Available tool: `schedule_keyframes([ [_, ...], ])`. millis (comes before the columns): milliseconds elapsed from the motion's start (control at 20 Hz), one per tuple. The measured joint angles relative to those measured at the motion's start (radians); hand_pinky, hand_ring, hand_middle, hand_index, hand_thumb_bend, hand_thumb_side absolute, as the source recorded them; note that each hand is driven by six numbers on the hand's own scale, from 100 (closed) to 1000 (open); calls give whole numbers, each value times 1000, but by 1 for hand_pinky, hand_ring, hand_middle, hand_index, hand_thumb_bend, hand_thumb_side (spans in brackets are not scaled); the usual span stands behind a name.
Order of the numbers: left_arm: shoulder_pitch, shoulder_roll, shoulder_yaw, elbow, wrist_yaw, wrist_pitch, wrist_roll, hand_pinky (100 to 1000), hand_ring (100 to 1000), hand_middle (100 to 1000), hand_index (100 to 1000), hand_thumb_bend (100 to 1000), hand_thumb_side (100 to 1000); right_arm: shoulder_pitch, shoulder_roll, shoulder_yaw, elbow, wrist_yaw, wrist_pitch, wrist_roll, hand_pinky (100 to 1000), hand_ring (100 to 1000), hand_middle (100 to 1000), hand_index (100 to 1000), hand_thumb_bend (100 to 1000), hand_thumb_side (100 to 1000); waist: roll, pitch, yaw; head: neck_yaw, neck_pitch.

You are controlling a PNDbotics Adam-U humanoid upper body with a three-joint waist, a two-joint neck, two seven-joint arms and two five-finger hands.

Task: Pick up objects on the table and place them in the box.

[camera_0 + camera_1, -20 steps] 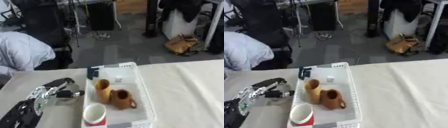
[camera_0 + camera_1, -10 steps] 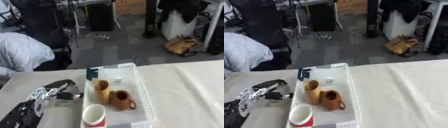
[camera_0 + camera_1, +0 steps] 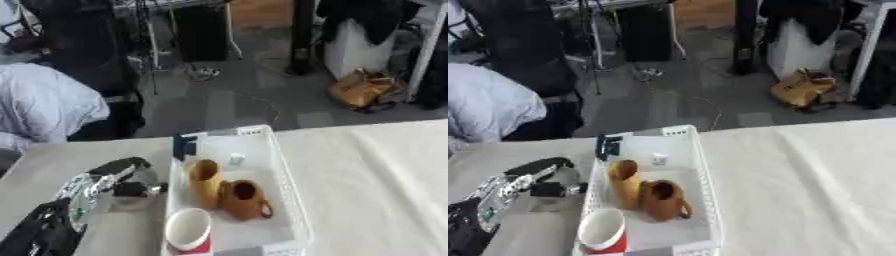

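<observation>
A white plastic lattice-walled box is seen on the cream cloth-covered table, its long side running away from the camera. Inside it, a tall mustard-yellow cup is stood upright at the left wall, with a squat brown ceramic mug touching its right side, handle turned to the near right. A white cup with a red base is placed in the near left corner of the box. A small white object is noted on the box floor farther back; its shape cannot be made out. A dark blue tag-like piece is seen at the box's far left rim. The left hand, black and silver, is seen just beside the box's left wall, over the table. What, if anything, its fingers hold cannot be told; the hand is outside the box, close to the wall. The right hand is not seen in either view.
</observation>
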Motion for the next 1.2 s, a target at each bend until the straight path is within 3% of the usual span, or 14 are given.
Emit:
schedule_keyframes([
  [700, -3, 0, 6, 7, -13, 6, -9, 1000, 1000, 1000, 1000, 738, 882, 0, 1, 0, 0, -4, 2, 3, 742, 807, 644, 623, 100, 1000, 1, 4, -1, 4, -3],
  [1200, -10, 0, 12, 9, -15, -1, -44, 1000, 1000, 1000, 1000, 699, 861, -1, 1, 0, 0, -8, 5, 5, 742, 800, 640, 616, 100, 1000, 1, 4, -1, 7, -8],
])
